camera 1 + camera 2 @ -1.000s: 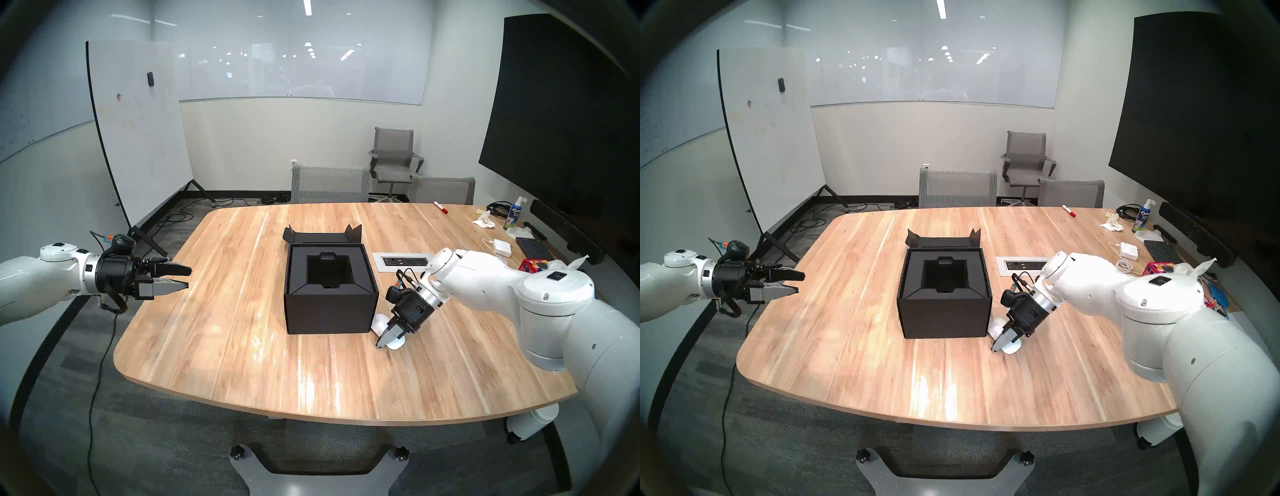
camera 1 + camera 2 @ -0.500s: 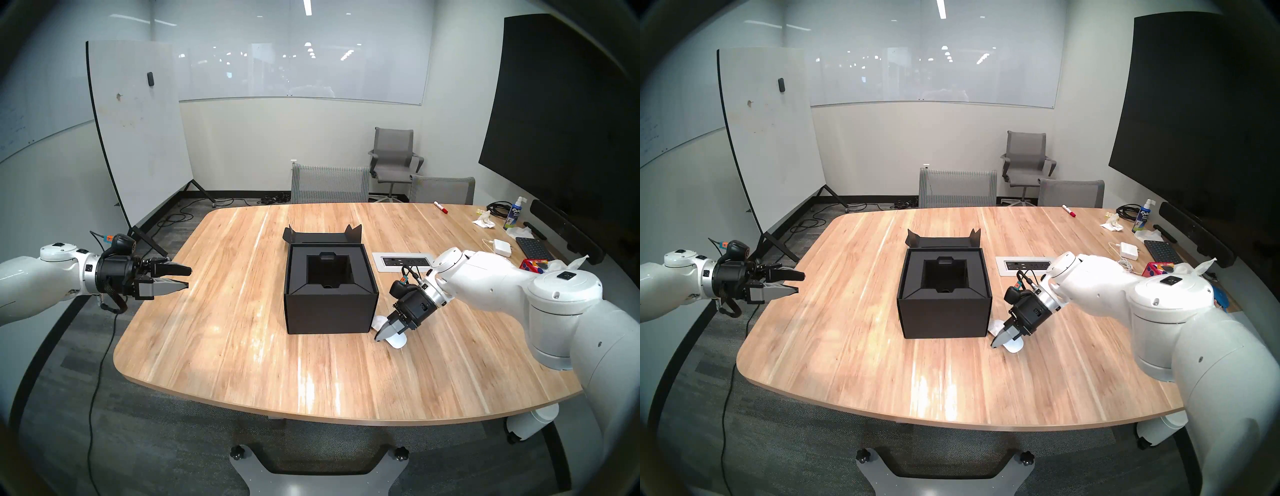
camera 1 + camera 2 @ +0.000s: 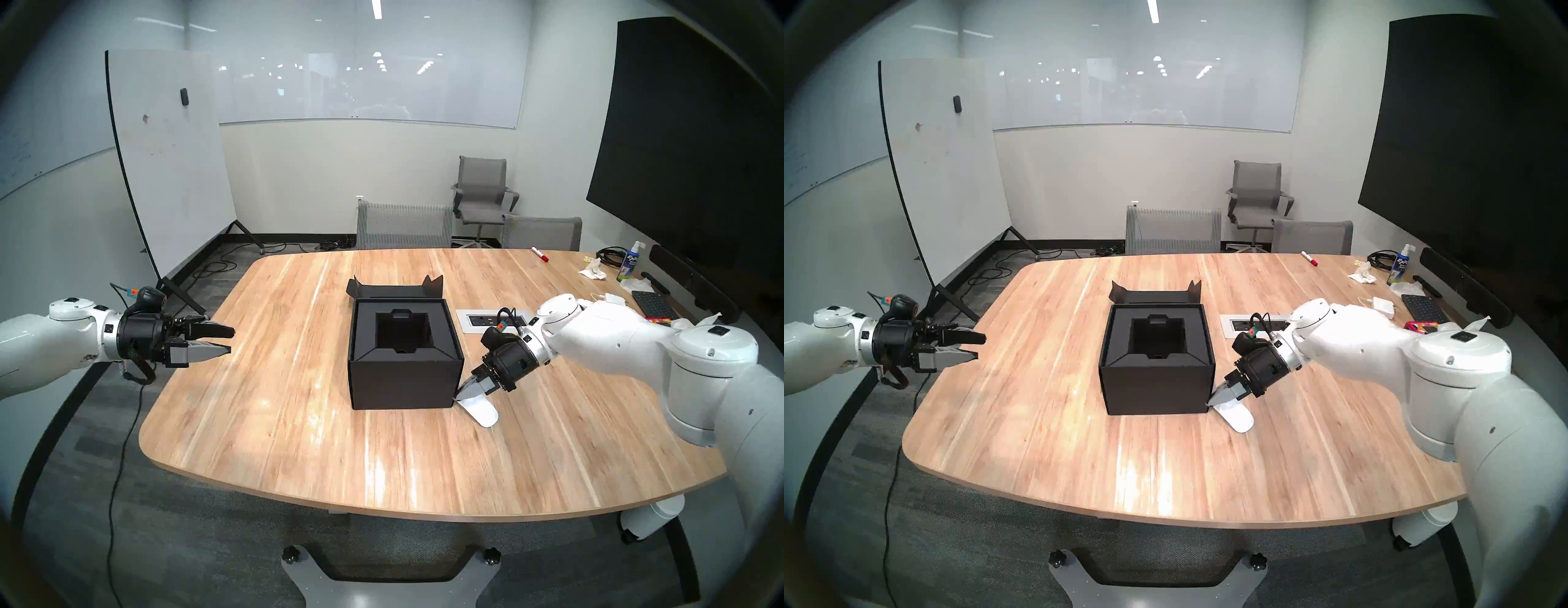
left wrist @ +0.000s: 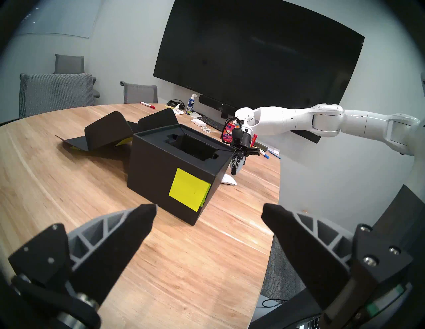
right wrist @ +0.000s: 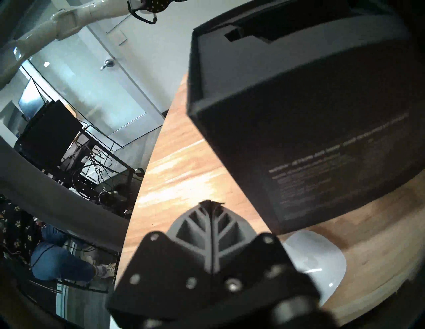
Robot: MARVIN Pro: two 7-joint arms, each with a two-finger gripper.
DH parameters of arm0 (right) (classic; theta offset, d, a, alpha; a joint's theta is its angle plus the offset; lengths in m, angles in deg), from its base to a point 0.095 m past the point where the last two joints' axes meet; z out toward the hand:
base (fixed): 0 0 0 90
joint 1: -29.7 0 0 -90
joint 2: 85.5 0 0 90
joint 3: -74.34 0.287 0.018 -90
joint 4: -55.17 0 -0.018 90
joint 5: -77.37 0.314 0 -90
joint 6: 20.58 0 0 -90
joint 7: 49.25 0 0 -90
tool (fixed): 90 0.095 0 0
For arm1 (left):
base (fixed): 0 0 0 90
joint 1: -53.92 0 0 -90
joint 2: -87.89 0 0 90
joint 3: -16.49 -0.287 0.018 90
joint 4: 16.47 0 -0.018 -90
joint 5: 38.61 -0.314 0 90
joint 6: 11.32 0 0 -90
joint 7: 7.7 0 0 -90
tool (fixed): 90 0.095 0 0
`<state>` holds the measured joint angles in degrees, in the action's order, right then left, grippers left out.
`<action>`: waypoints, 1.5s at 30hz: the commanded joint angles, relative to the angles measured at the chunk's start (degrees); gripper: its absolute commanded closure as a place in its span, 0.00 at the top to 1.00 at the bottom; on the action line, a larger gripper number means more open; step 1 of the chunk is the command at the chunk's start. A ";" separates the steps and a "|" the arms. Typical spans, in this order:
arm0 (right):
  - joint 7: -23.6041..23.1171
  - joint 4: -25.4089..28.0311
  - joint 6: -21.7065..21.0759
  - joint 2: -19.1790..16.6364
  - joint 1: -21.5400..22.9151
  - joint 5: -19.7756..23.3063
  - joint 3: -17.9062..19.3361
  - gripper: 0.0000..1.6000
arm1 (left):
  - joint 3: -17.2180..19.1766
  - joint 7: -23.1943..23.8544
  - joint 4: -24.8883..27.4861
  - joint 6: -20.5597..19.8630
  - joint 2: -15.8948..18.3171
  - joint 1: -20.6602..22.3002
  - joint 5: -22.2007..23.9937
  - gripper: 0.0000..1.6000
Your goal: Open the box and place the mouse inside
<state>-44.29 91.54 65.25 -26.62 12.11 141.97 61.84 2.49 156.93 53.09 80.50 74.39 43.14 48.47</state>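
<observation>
1. Near the counter's (image 3: 297,424) centre stands the box (image 3: 403,378), a black cube with its flap lid (image 3: 394,291) folded back flat behind it, so the opening step looks done; the recessed insert (image 3: 403,335) shows empty.
2. Right hand (image 3: 466,388): fingers pressed fully together, gripping nothing, tips at the box's lower right corner and over the far end of the mouse (image 3: 481,409).
3. Mouse: a flat white oval lying on the counter just beside the box's right side, outside it. Whether the closed fingertips touch it cannot be told. Picking it up and placing it in the insert remain.
4. Left hand (image 3: 227,339): fingers spread wide, empty, hanging level over the counter's left edge, well apart from the box.
5. Writing: pale small print on the box's right face, too blurred in the right wrist view to read; a blank yellow-green sticky note (image 4: 189,195) on its left face; the spray bottle (image 3: 631,261) at the far right reads "Expo".
</observation>
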 commanded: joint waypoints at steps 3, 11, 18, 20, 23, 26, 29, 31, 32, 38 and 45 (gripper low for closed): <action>0.03 9.06 -7.39 -6.30 4.17 -1.03 -1.54 0.00 | 0.63 0.01 0.13 -0.04 -0.15 0.66 0.44 1.00; 2.48 15.85 -11.29 -10.81 5.62 -1.36 -1.98 0.00 | 0.62 0.01 0.12 -0.03 -0.15 0.66 0.42 1.00; 10.55 21.74 -15.07 -15.20 6.79 -4.30 -3.32 0.00 | 0.62 0.01 0.13 -0.03 -0.15 0.66 0.42 1.00; 12.17 23.00 -15.00 -15.97 6.75 -4.18 -2.94 0.00 | 0.62 0.00 0.13 -0.04 -0.15 0.66 0.44 1.00; 15.15 25.60 -15.96 -17.43 6.87 -4.54 -2.52 0.00 | 0.63 0.00 0.13 -0.05 -0.15 0.66 0.45 1.00; 17.12 27.48 -16.28 -18.54 6.78 -4.49 -1.99 0.00 | 0.63 0.00 0.14 -0.06 -0.14 0.66 0.46 1.00; 18.34 29.15 -16.37 -19.92 6.70 -4.64 -1.63 0.00 | 0.63 0.00 0.14 -0.06 -0.14 0.66 0.47 1.00; 18.35 29.45 -16.51 -20.23 6.94 -4.80 -1.61 0.00 | 0.63 0.00 0.14 -0.06 -0.14 0.66 0.47 1.00; 18.61 30.09 -17.14 -20.63 7.50 -5.28 -1.68 0.00 | 0.63 0.00 0.14 -0.06 -0.14 0.66 0.47 1.00; 18.66 31.54 -18.82 -21.38 8.93 -5.87 -1.65 0.00 | 0.63 0.00 0.14 -0.05 -0.14 0.66 0.46 1.00; 19.49 33.63 -21.35 -22.52 10.49 -7.00 -1.60 0.00 | 0.63 0.00 0.14 -0.05 -0.14 0.66 0.46 1.00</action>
<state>-24.96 123.09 45.91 -47.06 19.10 135.85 59.47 2.49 156.93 53.09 80.50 74.39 43.14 48.47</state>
